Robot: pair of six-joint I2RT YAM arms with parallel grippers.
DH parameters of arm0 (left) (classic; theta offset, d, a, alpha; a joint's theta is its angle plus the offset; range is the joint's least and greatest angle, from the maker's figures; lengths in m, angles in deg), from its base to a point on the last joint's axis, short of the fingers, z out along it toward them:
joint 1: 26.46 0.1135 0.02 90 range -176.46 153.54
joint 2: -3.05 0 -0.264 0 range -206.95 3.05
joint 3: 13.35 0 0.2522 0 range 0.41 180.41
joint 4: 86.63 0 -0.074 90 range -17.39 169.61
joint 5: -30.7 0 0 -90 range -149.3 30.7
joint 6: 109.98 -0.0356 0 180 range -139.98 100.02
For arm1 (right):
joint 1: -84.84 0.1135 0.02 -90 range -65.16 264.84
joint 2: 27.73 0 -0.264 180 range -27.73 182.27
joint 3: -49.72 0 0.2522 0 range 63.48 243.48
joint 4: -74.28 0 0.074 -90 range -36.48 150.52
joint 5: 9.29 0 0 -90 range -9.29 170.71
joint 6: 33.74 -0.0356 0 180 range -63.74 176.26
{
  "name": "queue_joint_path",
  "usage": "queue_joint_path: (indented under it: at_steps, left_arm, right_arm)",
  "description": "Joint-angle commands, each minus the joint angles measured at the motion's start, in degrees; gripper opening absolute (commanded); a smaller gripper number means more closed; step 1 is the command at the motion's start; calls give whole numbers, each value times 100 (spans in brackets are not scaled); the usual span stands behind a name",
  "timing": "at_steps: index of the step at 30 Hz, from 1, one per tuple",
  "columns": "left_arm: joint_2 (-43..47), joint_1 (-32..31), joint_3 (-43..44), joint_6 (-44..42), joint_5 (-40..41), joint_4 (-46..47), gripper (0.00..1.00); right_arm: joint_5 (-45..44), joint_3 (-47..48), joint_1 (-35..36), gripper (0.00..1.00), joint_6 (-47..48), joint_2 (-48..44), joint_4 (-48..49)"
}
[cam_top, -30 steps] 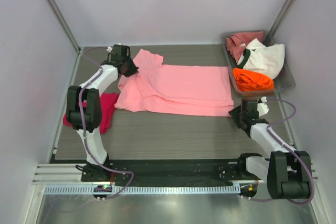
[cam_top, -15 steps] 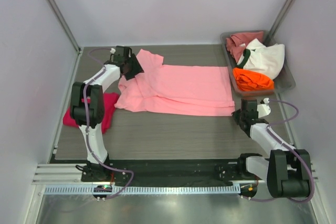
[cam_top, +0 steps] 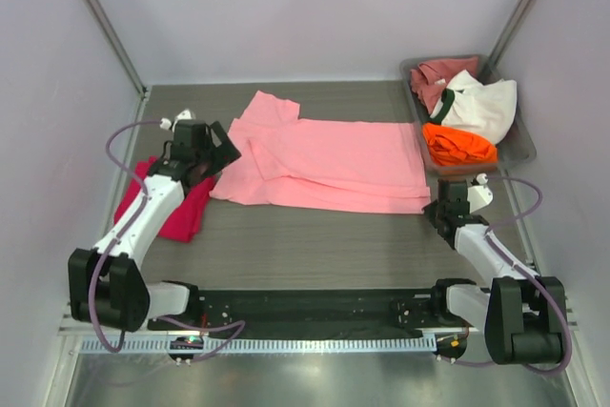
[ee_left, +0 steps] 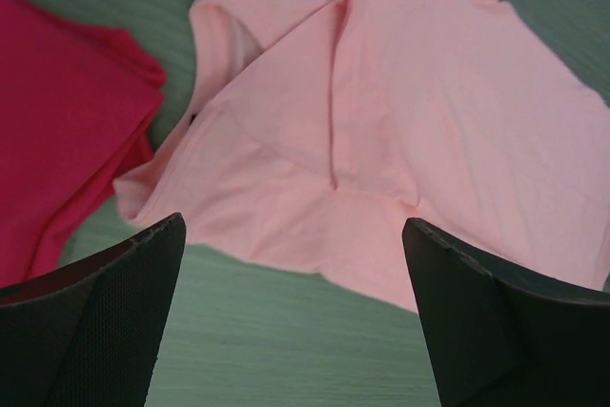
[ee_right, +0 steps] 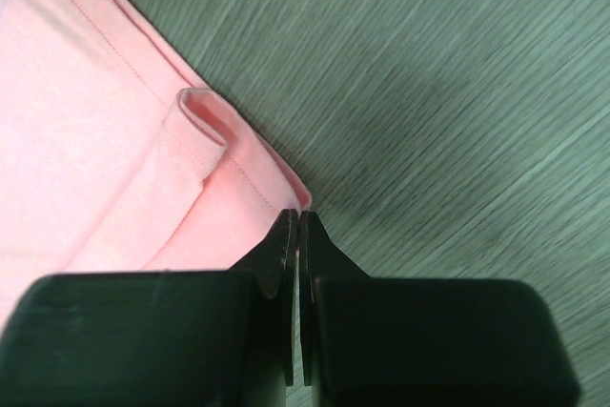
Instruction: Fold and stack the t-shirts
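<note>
**Left to right.** Magenta-red t-shirt [cam_top: 157, 209] lies folded at the left of the table [cam_top: 305, 245]. The left gripper [cam_top: 221, 152], jaws spread wide and empty, hangs beside the sleeve end of the light pink t-shirt [cam_top: 334, 164], which is spread flat at centre. The right gripper [cam_top: 440, 209] has its jaws pinched on that shirt's near right hem corner. The tray [cam_top: 518, 155] holds the orange t-shirt [cam_top: 457, 145], white t-shirt [cam_top: 486, 107] and dusty rose t-shirt [cam_top: 434, 78].

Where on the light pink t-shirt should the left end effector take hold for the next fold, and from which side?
Probably its near-left corner: the light pink t-shirt ends there in a loose, slightly bunched lobe on the table, beside the magenta t-shirt. Approach from the left over the magenta t-shirt; the left end effector hangs open facing that edge.
</note>
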Motion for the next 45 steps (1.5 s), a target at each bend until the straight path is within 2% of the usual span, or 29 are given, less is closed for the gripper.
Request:
queue_joint_path:
  at_steps: [1, 5, 8, 11, 15, 22, 24, 26, 32, 39, 45]
  left_arm:
    - [511, -9, -639, 179, 302, -188, 96]
    - [1083, 149, -1525, 328, 295, 260, 97]
    - [910, 587, -1861, 574, -485, 918, 97]
    - [531, 667, -1853, 592, -900, 1148, 97]
    - [-163, 712, -1564, 548, -1016, 1333, 96]
    - [-1086, 905, -1107, 355, -349, 1053, 97]
    - [-1210, 1054, -1097, 390, -348, 1052, 97]
    - [-1210, 1501, -1115, 408, -313, 1052, 97]
    - [-1044, 1924, -1009, 337, -119, 929, 98]
    - [-104, 1591, -1710, 872, -1014, 1543, 95]
    - [942, 1459, -2353, 1242, -833, 1220, 93]
  right_arm:
    - [-456, 226, 10, 1, 364, -194, -42]
    - [-508, 147, 10, 1, 496, -379, -68]
    - [-526, 68, 10, 1, 496, -528, -24]
    - [-456, 50, 10, 1, 470, -590, 20]
    - [-465, -20, 10, 1, 470, -652, 73]
    - [-394, -108, 10, 1, 418, -696, 134]
    - [-394, -126, 10, 1, 417, -731, 134]
    - [-429, -152, 10, 1, 426, -757, 143]
    - [-438, -187, 10, 1, 444, -810, 178]
    - [-447, -196, 10, 1, 461, -757, 222]
    - [-482, -240, 10, 1, 418, -836, 231]
